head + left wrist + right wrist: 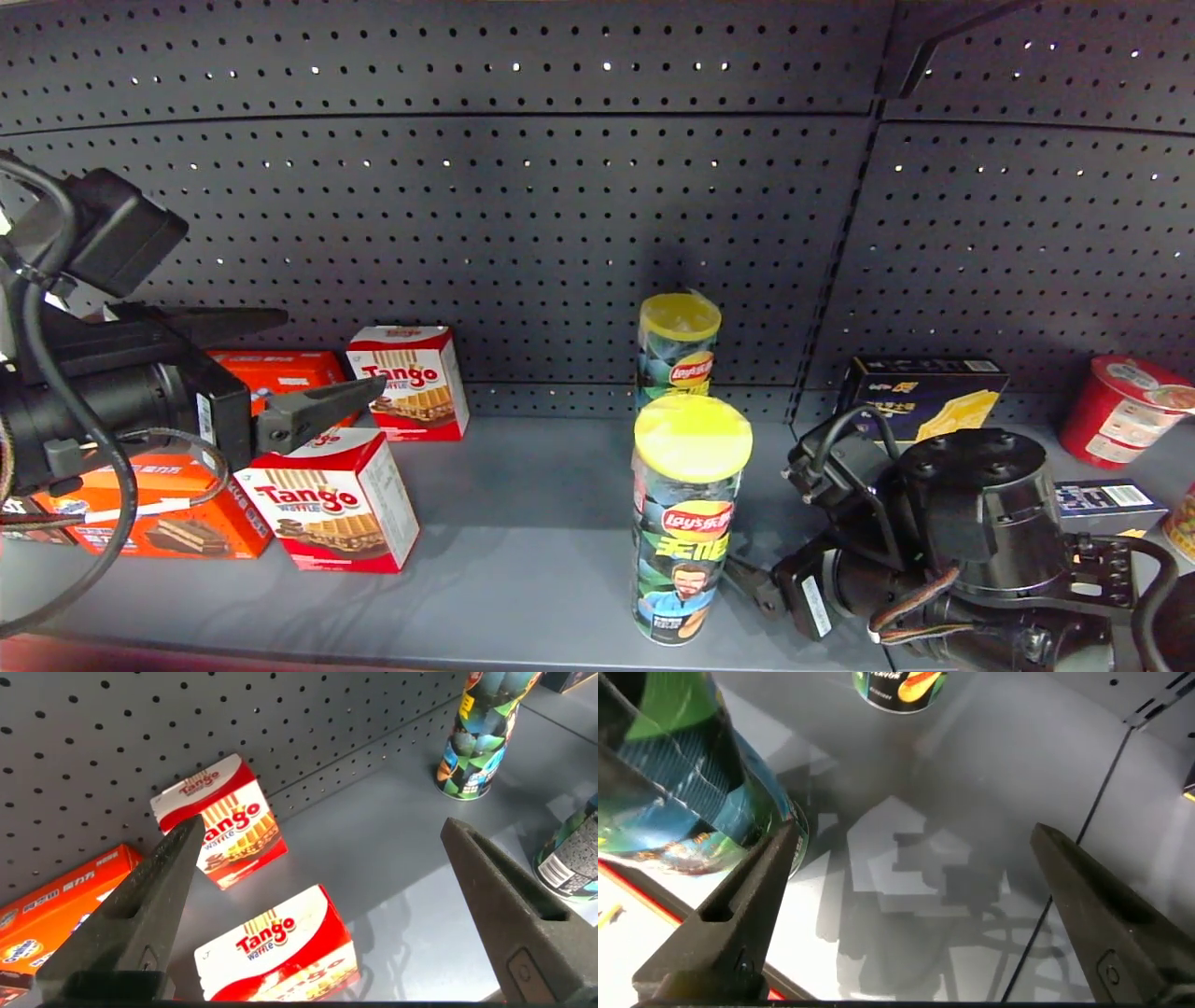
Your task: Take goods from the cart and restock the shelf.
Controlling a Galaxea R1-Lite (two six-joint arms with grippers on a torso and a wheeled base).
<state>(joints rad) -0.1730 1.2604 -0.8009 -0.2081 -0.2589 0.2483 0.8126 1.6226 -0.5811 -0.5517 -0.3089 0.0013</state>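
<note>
Two yellow-lidded chip cans stand upright on the grey shelf (532, 532): the front can (686, 523) near the edge and the back can (677, 350) by the pegboard wall. My right gripper (915, 835) is open low on the shelf just right of the front can (682, 775), which stands beside one finger, not between them. The back can (896, 689) is farther off. My left gripper (331, 350) hangs open above the front Tango box (331, 499), with nothing held. From the left wrist, that gripper (322, 831) looks down on the front Tango box (280, 952) and the rear one (220, 817).
Orange boxes (177, 523) lie at the far left beside the Tango boxes (411, 378). A dark box (920, 392), a red bowl (1125, 406) and a small flat pack (1111, 495) sit at the right. Bare shelf lies between the Tango boxes and the cans.
</note>
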